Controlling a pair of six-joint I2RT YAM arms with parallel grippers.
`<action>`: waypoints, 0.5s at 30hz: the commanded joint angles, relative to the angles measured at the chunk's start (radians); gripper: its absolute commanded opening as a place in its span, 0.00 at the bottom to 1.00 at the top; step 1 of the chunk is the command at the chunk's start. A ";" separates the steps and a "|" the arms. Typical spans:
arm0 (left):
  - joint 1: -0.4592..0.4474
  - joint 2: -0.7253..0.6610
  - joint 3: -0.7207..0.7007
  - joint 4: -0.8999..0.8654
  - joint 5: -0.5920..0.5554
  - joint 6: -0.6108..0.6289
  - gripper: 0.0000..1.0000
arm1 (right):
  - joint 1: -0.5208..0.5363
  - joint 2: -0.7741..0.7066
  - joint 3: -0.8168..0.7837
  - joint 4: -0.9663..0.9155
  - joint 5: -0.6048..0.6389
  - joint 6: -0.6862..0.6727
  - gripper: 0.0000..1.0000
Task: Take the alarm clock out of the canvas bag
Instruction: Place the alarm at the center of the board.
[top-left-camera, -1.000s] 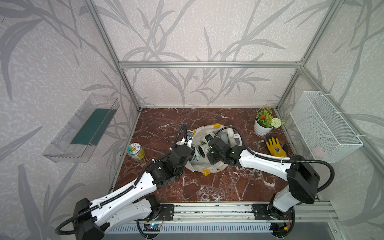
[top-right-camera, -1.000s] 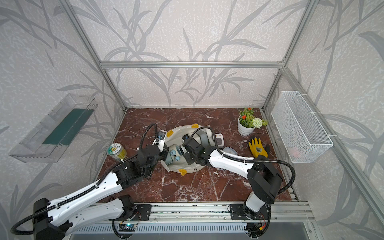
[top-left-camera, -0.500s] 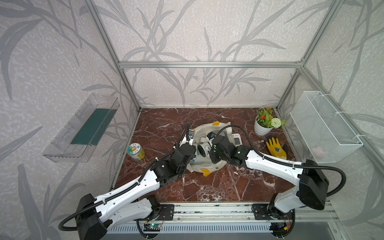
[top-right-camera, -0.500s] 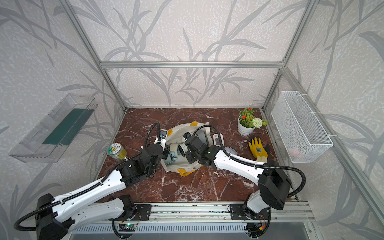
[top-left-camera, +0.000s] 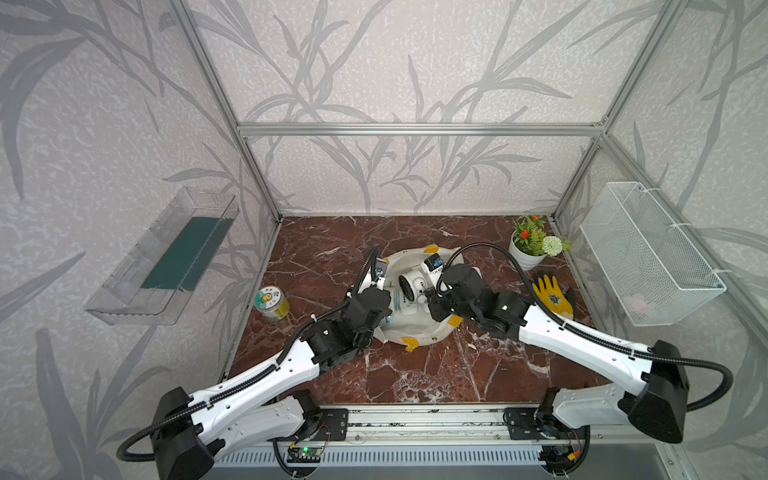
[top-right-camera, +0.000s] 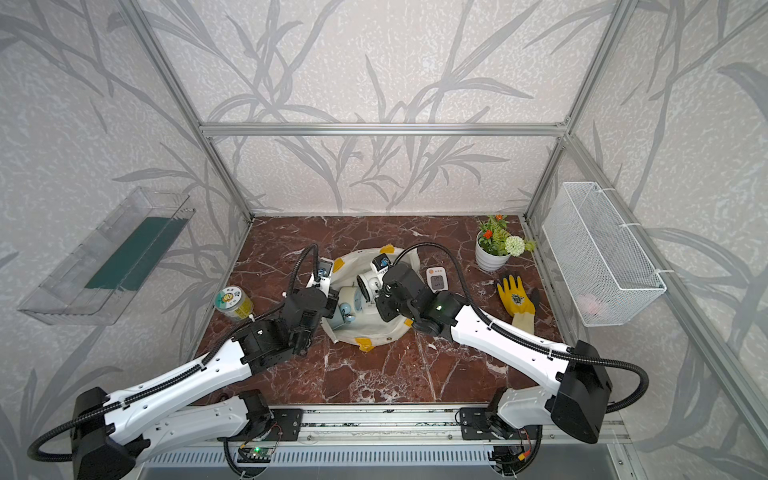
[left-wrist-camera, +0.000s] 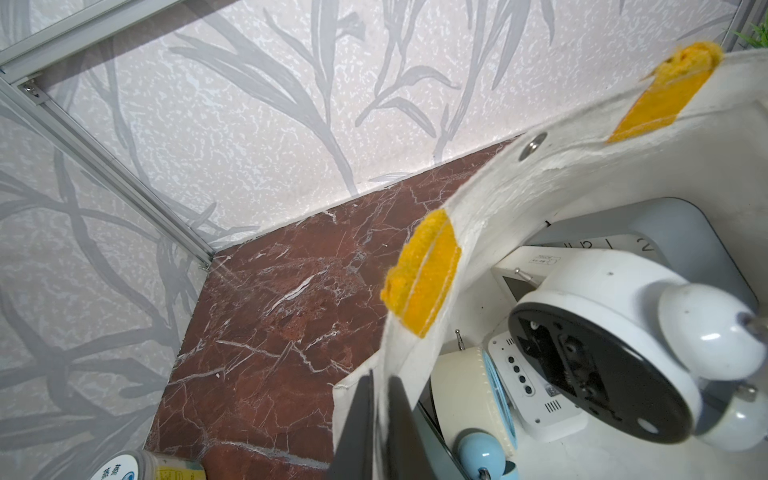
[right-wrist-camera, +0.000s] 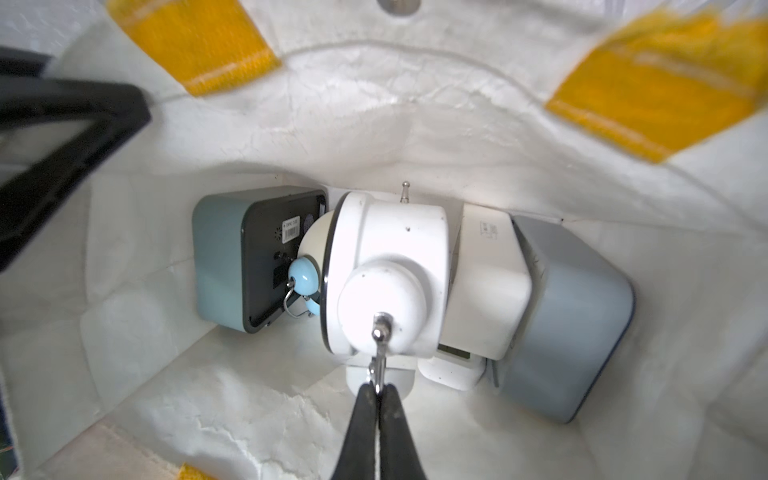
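Observation:
The cream canvas bag (top-left-camera: 417, 332) (top-right-camera: 376, 332) lies mid-table with its mouth open and yellow handle patches (left-wrist-camera: 424, 274) on its rim. My left gripper (left-wrist-camera: 380, 378) is shut on the bag's rim at its left side. A white twin-bell alarm clock (top-left-camera: 411, 284) (top-right-camera: 368, 284) (right-wrist-camera: 386, 274) hangs tilted above the bag's floor. My right gripper (right-wrist-camera: 377, 388) is shut on that clock's thin metal handle. Under it lie a pale-blue bell clock (left-wrist-camera: 473, 399), a grey-blue square clock (right-wrist-camera: 569, 316), a black-backed square clock (right-wrist-camera: 249, 257) and a white digital clock (right-wrist-camera: 486, 282).
A round tin (top-left-camera: 272, 302) stands left of the bag. To the right are a potted plant (top-left-camera: 530, 245), a yellow glove (top-left-camera: 550, 293) and a small white display unit (top-right-camera: 436, 279). A wire basket (top-left-camera: 648, 253) and a clear shelf (top-left-camera: 166, 257) hang on the side walls.
My right gripper has risen a little with the white alarm clock on its handle, and the right arm has drawn back to the right. The left gripper still pinches the rim.

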 joint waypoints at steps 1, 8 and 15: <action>-0.003 -0.005 0.028 -0.021 -0.049 -0.025 0.00 | 0.002 -0.062 0.043 0.015 0.007 -0.020 0.00; -0.001 -0.016 0.027 -0.051 -0.082 -0.034 0.00 | -0.004 -0.113 0.063 0.001 0.004 -0.026 0.00; 0.004 -0.054 0.010 -0.088 -0.124 -0.044 0.00 | -0.012 -0.145 0.092 0.004 -0.007 -0.019 0.00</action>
